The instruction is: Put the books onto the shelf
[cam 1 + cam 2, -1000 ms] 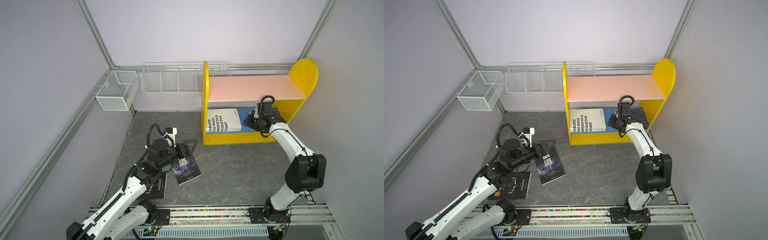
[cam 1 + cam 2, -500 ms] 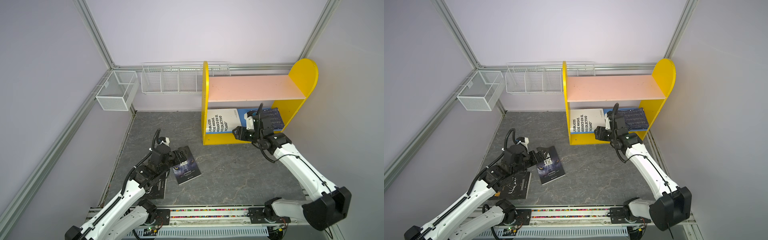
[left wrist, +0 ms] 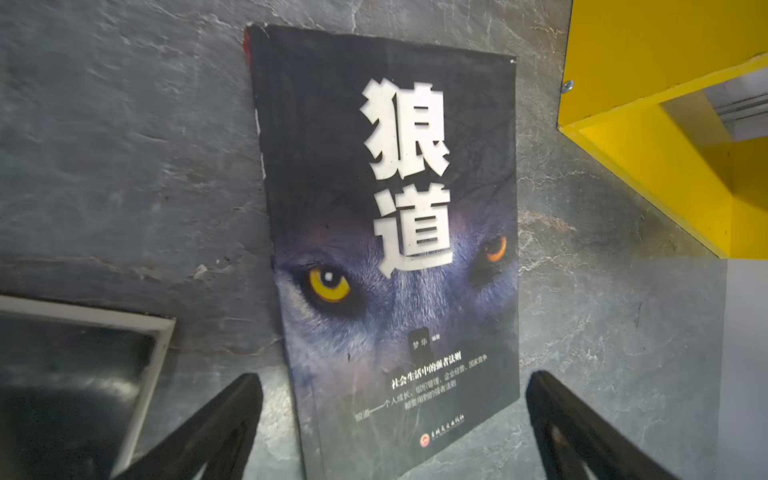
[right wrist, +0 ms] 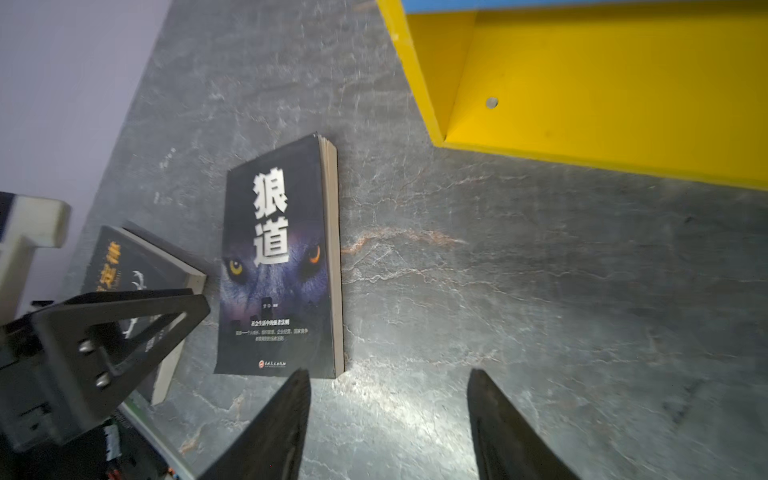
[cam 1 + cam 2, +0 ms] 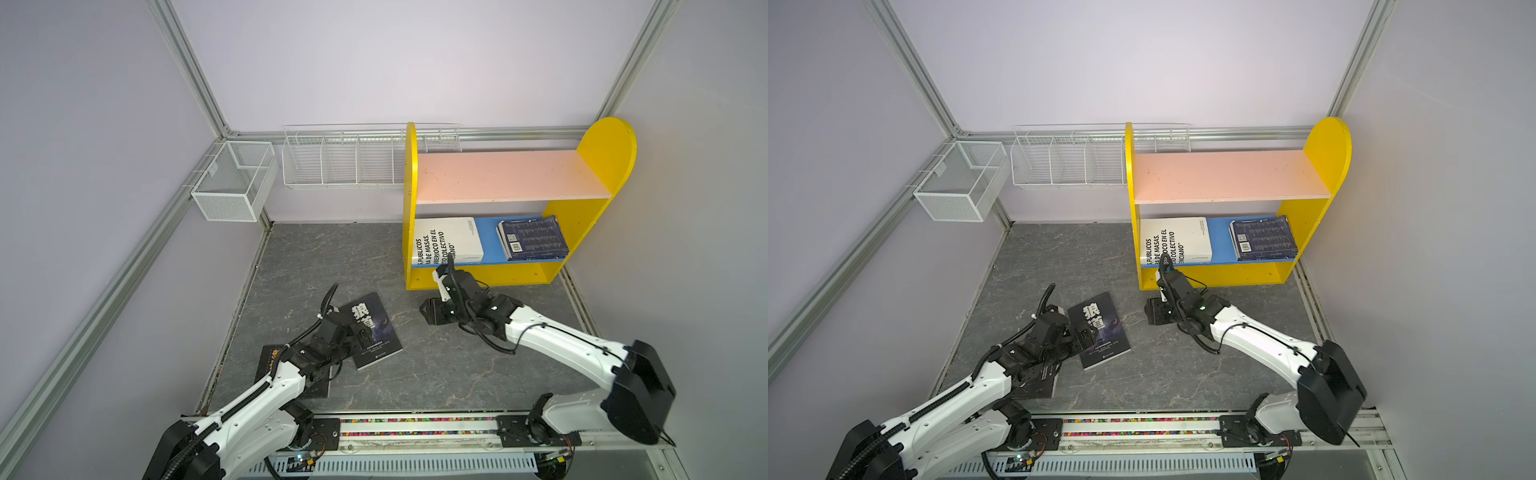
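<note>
The wolf-cover book [image 5: 376, 328] lies flat on the desk [image 5: 415, 365], its long axis pointing away from the left pincer [image 3: 392, 376]. That pincer's wide-open jaws hover above the book's left side. The right pincer [image 4: 387, 372], open and empty, hovers farther off, near the shelf [image 5: 490, 276].

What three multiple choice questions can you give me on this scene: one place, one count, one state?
1. Where does the white book lie? A pink upper board; B blue lower board; C wire basket.
2. How many books lie on the floor? A none; B four; C two.
3. The left gripper is: A open; B shut on a book; C shut on nothing.
B: it rests flat on that board. C: the wolf book and a second black book. A: its jaws stand apart above the wolf book.
</note>
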Controlling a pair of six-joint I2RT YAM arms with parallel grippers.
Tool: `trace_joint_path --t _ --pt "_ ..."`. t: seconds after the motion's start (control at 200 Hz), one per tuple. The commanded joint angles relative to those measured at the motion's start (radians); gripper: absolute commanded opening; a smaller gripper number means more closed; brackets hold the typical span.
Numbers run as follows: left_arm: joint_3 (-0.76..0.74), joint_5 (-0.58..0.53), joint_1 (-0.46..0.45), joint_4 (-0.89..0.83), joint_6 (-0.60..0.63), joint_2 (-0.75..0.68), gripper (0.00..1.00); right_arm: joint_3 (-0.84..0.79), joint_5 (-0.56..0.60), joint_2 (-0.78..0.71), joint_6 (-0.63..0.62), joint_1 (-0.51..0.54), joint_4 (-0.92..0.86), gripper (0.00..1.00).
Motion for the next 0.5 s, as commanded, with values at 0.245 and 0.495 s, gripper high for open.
trace_joint_path --t 0.245,0.495 --pt "-0.096 0.06 0.046 0.228 -0.039 0.083 1.0 0.135 0.001 0.293 0.024 0.089 0.163 0.59" --pt "-0.15 0.102 0.081 0.326 -0.048 0.137 1.0 0.231 0.071 0.457 0.004 0.138 0.118 0.48"
